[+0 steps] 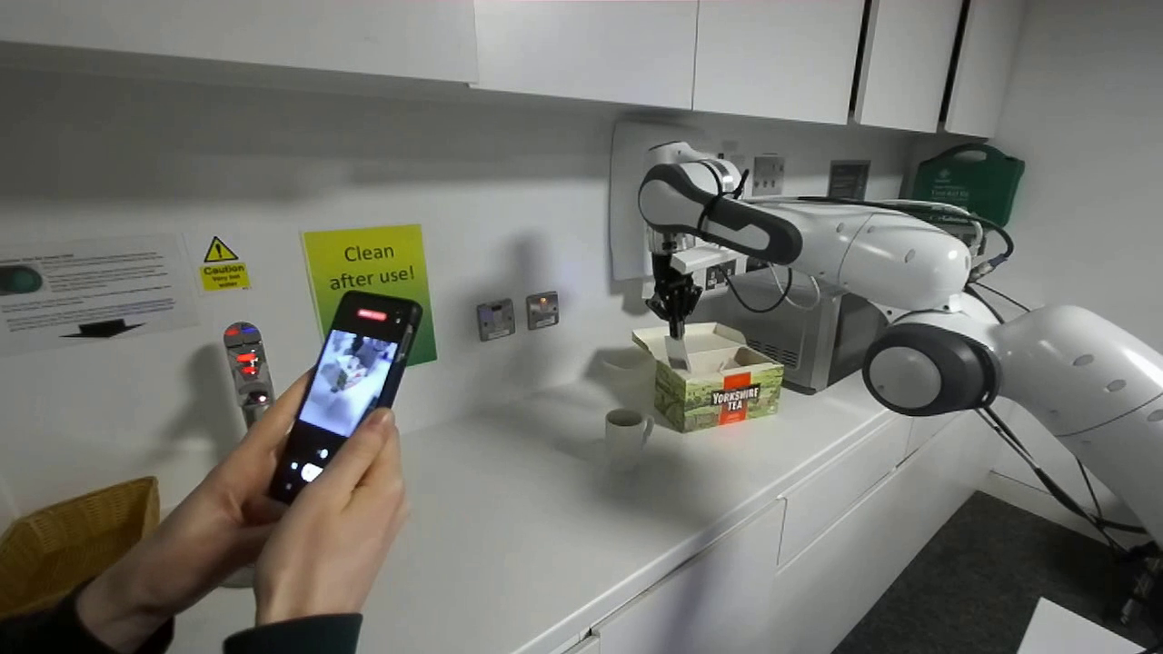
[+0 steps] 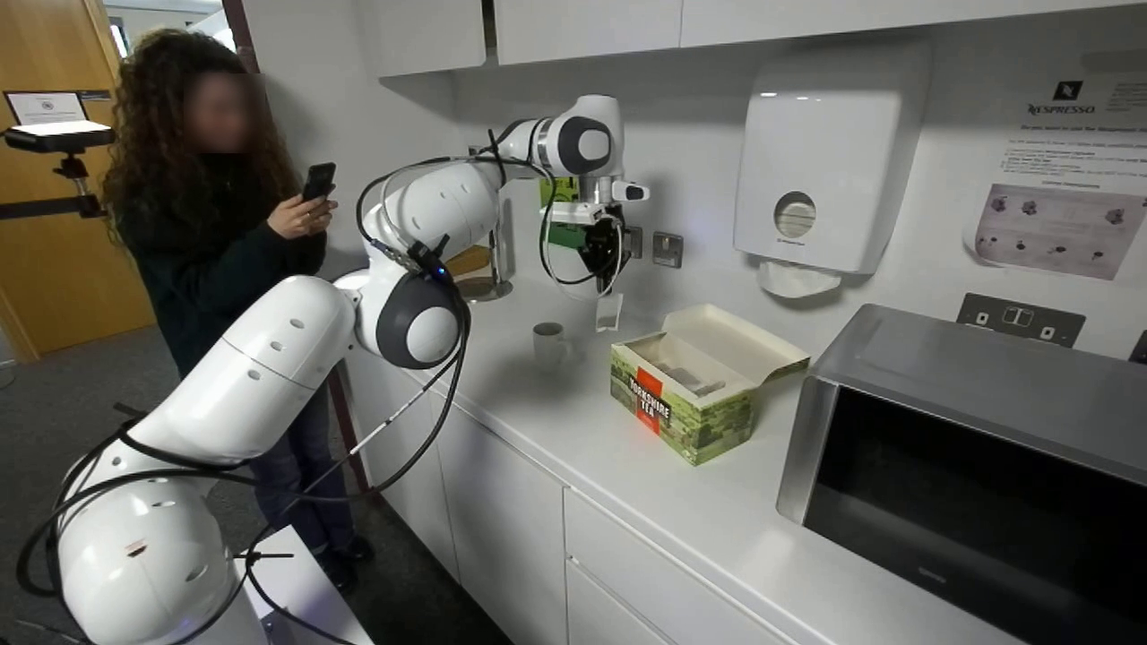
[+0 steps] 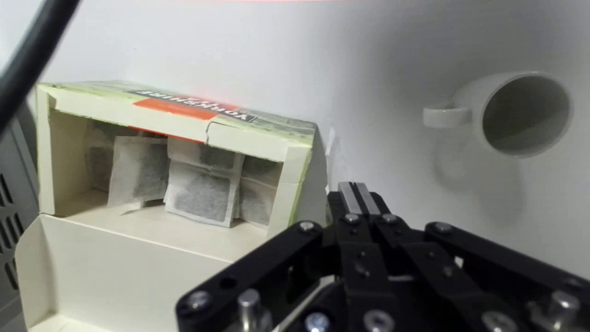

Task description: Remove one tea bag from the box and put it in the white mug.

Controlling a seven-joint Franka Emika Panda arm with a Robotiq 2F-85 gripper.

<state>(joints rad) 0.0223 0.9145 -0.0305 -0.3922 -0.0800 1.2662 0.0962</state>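
The tea box (image 1: 718,400) stands on the counter with its lid open; it shows in both exterior views (image 2: 663,394). Several tea bags (image 3: 198,193) lie inside it in the wrist view. My gripper (image 1: 677,334) is shut on one pale tea bag (image 2: 609,313), which hangs below the fingertips above the counter. In the wrist view the fingertips (image 3: 355,186) are between the box and the mug, and only a thin edge of the held bag (image 3: 329,150) shows. The white mug (image 1: 625,440) stands upright beside the box; its inside (image 3: 525,115) looks empty.
A microwave (image 2: 968,484) stands on the counter beyond the box. A paper towel dispenser (image 2: 833,161) hangs on the wall. A person holding a phone (image 1: 350,381) stands near the counter's far end, by a tap (image 1: 245,363) and a wicker basket (image 1: 82,527). Cabinets (image 1: 581,50) hang above.
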